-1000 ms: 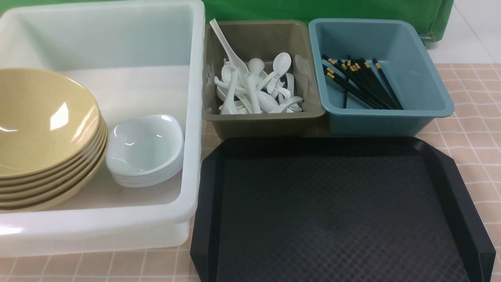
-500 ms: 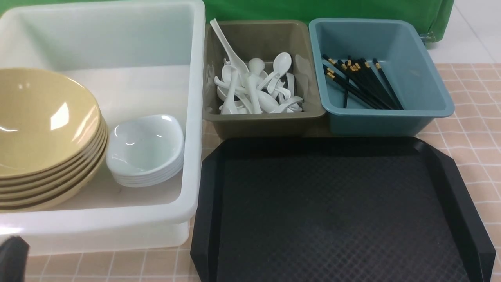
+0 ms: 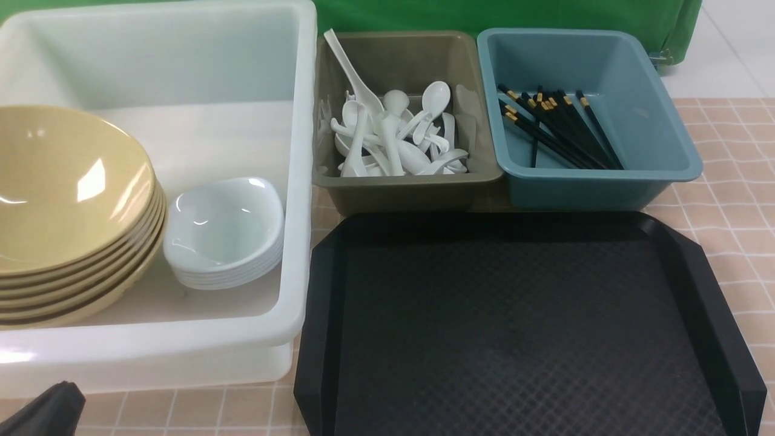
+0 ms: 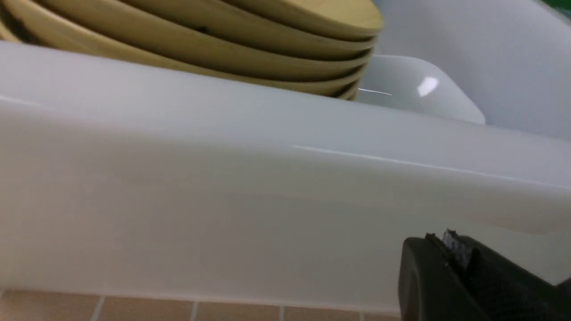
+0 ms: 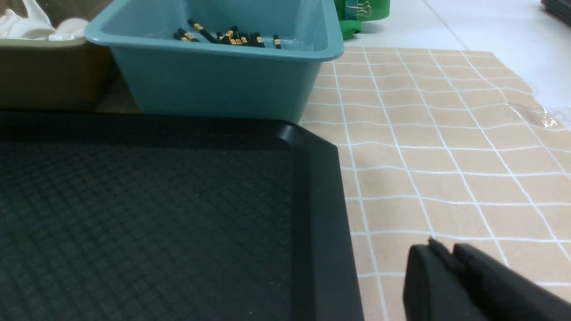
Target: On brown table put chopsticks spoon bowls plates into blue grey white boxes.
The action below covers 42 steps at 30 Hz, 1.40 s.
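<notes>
Front view: one brown table surface with pale grid lines (image 3: 200, 409), a green upright panel (image 3: 393, 15) behind it. One large translucent white plastic tub (image 3: 151, 339), containing a stack of wide mustard-tan glossy bowls (image 3: 60, 194), tilted, and just beside it a stack of small glossy white rounded-square plates (image 3: 224, 224). One grey-brown rectangular bin (image 3: 412, 194), holding a heap of white spoons (image 3: 393, 142). One teal-blue rectangular bin (image 3: 599, 188), holding black chopsticks with gold bands (image 3: 563, 130). One black textured tray with cut corners (image 3: 514, 321), in front of both smaller bins. The left gripper (image 3: 63, 393) shows partly, near the tub. Left wrist view: the left gripper's fingertips pressed together, before the tub's outer wall; undersides of the tilted bowls visible above the rim, detail unseen from the front. Right wrist view: the right gripper (image 5: 444, 247), absent from the front view, its fingertips close together, whether parted cannot be told; also a metal-and-blue binder clip (image 5: 357, 9) on green material, a white floor (image 5: 482, 22) and a dark object (image 5: 557, 11), partly cut off.
</notes>
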### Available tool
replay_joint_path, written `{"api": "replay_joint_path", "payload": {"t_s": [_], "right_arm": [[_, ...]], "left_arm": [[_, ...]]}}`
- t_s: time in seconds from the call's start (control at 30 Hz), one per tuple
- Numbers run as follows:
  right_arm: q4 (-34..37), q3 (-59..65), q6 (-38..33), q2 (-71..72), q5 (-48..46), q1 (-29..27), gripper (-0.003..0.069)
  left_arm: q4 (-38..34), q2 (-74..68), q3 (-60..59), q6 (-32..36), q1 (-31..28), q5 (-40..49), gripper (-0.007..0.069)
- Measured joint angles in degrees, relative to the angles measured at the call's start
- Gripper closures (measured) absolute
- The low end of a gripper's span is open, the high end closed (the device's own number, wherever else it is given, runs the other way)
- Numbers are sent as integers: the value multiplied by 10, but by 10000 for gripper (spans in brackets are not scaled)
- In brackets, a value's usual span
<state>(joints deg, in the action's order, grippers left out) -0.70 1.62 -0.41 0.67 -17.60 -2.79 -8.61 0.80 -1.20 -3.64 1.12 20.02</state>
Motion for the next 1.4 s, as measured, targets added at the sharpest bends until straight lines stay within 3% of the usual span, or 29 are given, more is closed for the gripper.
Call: {"api": "replay_joint_path", "payload": {"t_s": [1.4], "right_arm": [[0, 0, -1, 0, -1, 0, 517]], "left_arm": [[28, 0, 0, 22, 10, -2, 623]]}}
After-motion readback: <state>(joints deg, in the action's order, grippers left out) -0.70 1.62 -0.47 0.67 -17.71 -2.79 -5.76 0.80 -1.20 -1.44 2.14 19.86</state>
